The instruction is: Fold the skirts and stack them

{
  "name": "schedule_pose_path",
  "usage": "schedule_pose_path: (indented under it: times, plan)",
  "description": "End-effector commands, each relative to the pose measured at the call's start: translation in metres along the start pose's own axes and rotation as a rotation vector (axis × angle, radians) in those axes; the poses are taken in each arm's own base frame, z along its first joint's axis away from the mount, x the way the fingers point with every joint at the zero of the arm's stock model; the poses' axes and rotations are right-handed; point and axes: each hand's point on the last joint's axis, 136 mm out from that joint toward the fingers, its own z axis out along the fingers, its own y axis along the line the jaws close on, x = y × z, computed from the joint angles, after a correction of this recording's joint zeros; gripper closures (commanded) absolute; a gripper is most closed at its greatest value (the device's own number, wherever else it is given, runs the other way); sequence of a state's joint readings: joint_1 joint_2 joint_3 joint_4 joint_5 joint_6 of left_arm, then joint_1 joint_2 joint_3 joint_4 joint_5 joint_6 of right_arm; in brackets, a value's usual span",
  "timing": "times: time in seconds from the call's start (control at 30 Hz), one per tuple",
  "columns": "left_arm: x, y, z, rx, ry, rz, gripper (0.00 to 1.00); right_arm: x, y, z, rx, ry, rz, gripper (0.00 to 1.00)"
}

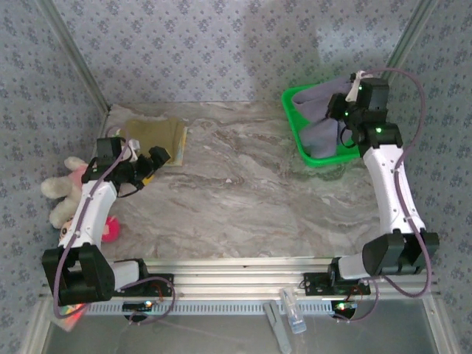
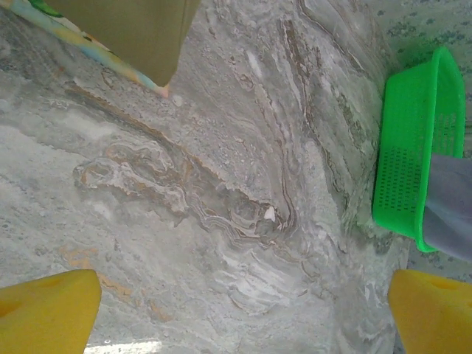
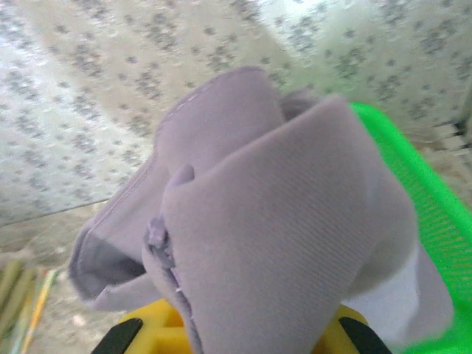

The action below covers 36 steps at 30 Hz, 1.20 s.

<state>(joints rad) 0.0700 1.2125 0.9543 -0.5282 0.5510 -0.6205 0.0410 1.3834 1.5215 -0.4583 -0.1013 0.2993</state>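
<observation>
grip first: right pincer (image 3: 243,335) clamped shut on lavender skirt (image 3: 280,206), soft twill bunched in thick folds directly over the fingers (image 3: 147,332), stitched hem curling up and away. just beyond, to one side, basket (image 3: 420,184), rigid green perforated plastic, rest of the cloth trailing down into it. left pincer (image 2: 240,317) spread wide, nothing between the yellow pads (image 2: 44,313), hanging over bare marble-veined table (image 2: 221,184). ahead of it, off to one side, olive skirt (image 2: 140,29), folded flat and square-cornered, atop patterned skirt (image 2: 77,37). likely next: carry lavender skirt out to open table between the two pincers; right arm nearer by far, long axis unreadable in the bundle.
</observation>
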Motion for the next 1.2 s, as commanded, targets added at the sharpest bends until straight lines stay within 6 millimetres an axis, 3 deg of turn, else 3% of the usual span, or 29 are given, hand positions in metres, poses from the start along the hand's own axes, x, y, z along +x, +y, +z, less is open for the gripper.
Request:
schedule_pose_path:
  times: [0.0,0.3,0.43,0.67,0.83,1.0,1.17]
  plan:
    - [-0.003,-0.017,-0.001,0.036,0.007,0.046,0.00,-0.005,0.048,-0.023,-0.147,-0.074,0.002,1.00]
    - [0.003,-0.020,0.004,0.032,0.026,0.058,0.00,0.062,0.111,-0.029,-0.291,0.056,0.006,1.00]
    - [0.006,-0.021,0.006,0.032,0.038,0.055,0.00,0.091,0.148,-0.029,-0.377,0.127,-0.015,1.00]
    - [0.011,-0.029,0.008,0.031,0.046,0.073,0.00,0.120,0.225,-0.031,-0.567,0.230,-0.077,1.00]
    - [0.012,-0.030,0.007,0.023,0.045,0.081,0.00,0.130,0.271,-0.046,-0.712,0.298,-0.121,1.00]
    - [0.009,-0.032,0.007,0.019,0.042,0.085,0.00,0.132,0.288,-0.058,-0.804,0.319,-0.099,1.00]
    - [0.005,-0.038,0.006,0.030,0.036,0.095,0.00,0.130,0.286,-0.058,-0.794,0.308,-0.112,1.00]
